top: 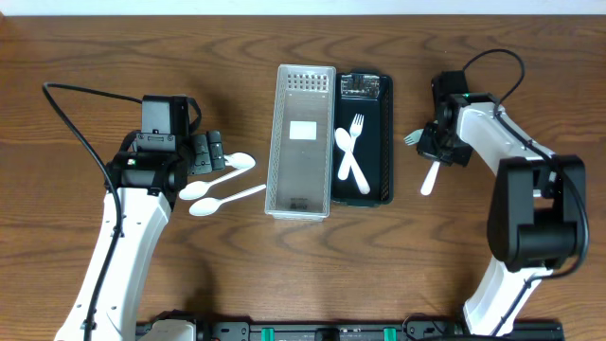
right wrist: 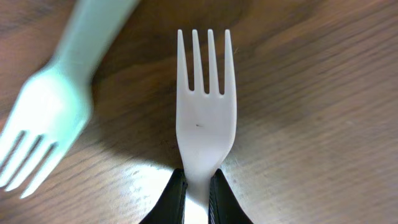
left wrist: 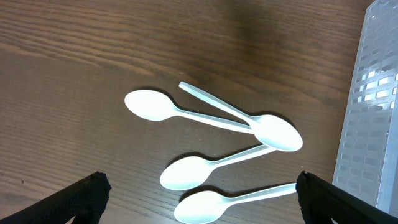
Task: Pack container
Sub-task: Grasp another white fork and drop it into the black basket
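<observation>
A black container (top: 383,142) holds a white fork (top: 357,128) and a white spoon (top: 347,152). A clear perforated tray (top: 282,142) lies against its left side. Several white spoons (left wrist: 205,162) lie on the table left of the tray; they also show in the overhead view (top: 225,180). My left gripper (left wrist: 201,180) is open high above them, empty. My right gripper (right wrist: 198,186) (top: 434,147) is shut on the neck of a white fork (right wrist: 205,118), low over the table right of the container. A second pale fork (right wrist: 50,118) lies blurred to its left.
The wooden table (top: 95,47) carries nothing else. A pale fork head (top: 412,138) sticks out left of the right gripper and a white handle (top: 429,178) lies below it. Both arm bases stand at the front edge.
</observation>
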Robot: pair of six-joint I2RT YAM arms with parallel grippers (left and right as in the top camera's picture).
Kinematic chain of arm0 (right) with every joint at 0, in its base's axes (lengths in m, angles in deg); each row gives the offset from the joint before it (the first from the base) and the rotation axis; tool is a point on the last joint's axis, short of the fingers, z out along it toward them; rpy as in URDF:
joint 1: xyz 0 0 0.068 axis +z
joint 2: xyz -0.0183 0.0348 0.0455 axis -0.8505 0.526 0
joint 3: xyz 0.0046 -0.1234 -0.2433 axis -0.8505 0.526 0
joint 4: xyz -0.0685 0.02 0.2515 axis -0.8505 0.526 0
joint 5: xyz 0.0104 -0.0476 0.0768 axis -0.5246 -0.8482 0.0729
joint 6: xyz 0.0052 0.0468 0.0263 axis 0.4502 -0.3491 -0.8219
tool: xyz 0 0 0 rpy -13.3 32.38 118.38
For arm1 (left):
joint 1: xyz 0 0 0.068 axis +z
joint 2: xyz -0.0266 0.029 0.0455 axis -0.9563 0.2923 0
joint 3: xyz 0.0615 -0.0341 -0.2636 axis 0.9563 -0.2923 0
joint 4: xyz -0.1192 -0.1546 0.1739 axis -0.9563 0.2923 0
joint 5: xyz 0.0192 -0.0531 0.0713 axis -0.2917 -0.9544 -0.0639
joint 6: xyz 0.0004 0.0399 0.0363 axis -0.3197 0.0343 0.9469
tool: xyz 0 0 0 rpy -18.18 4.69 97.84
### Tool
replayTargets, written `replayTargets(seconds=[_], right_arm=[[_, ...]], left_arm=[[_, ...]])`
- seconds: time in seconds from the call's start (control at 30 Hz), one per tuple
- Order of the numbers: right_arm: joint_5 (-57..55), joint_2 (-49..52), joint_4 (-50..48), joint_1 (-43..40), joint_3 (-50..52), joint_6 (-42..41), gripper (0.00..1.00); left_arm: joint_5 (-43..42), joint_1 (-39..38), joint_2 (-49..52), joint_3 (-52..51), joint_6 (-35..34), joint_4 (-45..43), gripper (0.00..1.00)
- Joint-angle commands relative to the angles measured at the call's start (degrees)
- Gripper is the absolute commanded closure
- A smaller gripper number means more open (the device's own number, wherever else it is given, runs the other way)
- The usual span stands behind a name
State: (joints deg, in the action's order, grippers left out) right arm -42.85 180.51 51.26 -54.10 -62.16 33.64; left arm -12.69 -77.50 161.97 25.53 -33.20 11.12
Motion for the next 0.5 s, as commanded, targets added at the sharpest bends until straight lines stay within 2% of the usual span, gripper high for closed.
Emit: replayTargets(seconds=[0.0, 0.13, 0.23, 0.33, 0.47], right_arm=[[-1.77, -9.99, -1.11, 2.03, -0.2, 3.26, 0.99], [2.91, -20.61, -4.96, 6.1, -0.22, 8.07, 0.99], [6.88, -25.77, -7.76, 10.75, -0.22, 8.52, 0.99], [6.64, -26.14, -9.57, 15.8, -0.15, 8.26, 0.99], [3.8, -19.93, -9.84, 19.87, 0.39, 5.14, 0.99]], left_arm=[[-0.35, 0.35, 0.22, 1.09, 0.96, 0.17, 0.02], [-0.35, 0.35, 0.22, 1.09, 0.96, 0.17, 0.02], [-0.37, 0.35, 0.22, 1.09, 0.96, 0.17, 0.02], [-0.35, 0.35, 0.22, 1.09, 0.96, 0.17, 0.02], [-0.35, 0.35, 0.22, 1.09, 0.96, 0.17, 0.02]])
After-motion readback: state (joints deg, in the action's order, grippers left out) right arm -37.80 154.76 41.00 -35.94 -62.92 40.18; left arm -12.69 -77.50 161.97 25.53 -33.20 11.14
